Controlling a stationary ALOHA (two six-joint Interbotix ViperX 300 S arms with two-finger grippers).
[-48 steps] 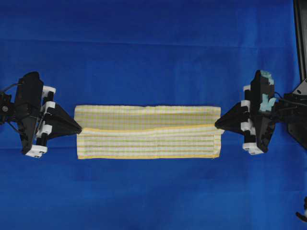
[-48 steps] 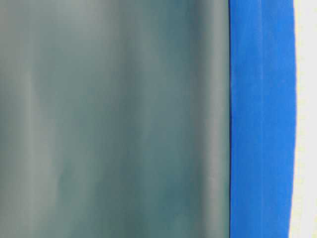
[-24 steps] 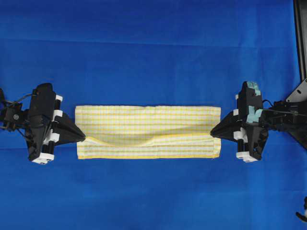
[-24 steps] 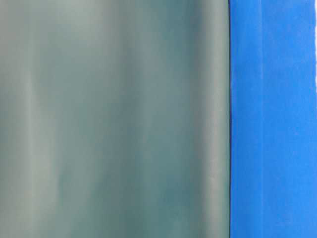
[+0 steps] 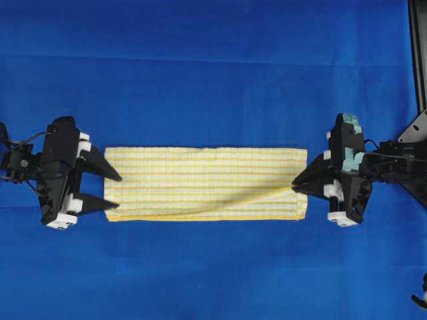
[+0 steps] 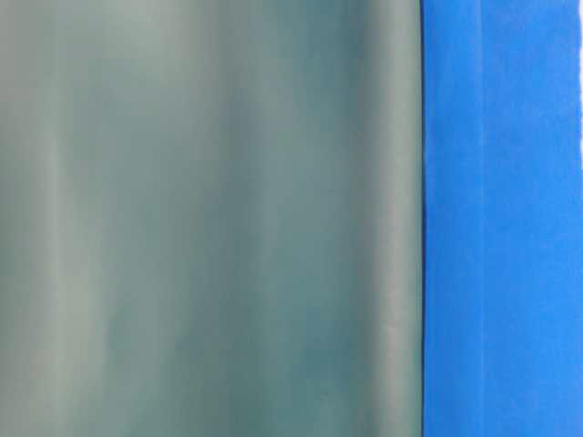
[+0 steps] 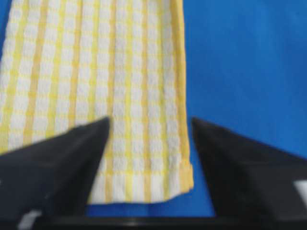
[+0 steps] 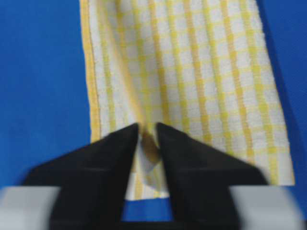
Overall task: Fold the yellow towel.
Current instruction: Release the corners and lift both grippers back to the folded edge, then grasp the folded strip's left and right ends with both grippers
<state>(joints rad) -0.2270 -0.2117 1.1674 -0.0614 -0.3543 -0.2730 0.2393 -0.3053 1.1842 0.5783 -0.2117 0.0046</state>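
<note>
The yellow towel [image 5: 207,183] lies on the blue cloth as a long folded strip, checked pale yellow and white with a yellow hem. At its left end my left gripper [image 5: 119,193] stands open, its fingers astride the near corner of the yellow towel [image 7: 120,72] without touching it. My right gripper [image 5: 295,185] is at the right end. Its jaws are a narrow gap apart, and a raised fold of the yellow towel [image 8: 201,72] is pinched between them at the right gripper [image 8: 147,127]. A low ridge runs from that fold into the strip.
The blue cloth [image 5: 213,80] covers the whole table around the towel. A short black part shows midway down the right edge. The table-level view is filled by a blurred grey surface [image 6: 209,218] beside a band of the blue cloth [image 6: 492,218].
My left gripper has opened and let go of the towel's left edge, which now lies flat. The upper layer has come down over the front edge. My right gripper's jaws have parted slightly.
</note>
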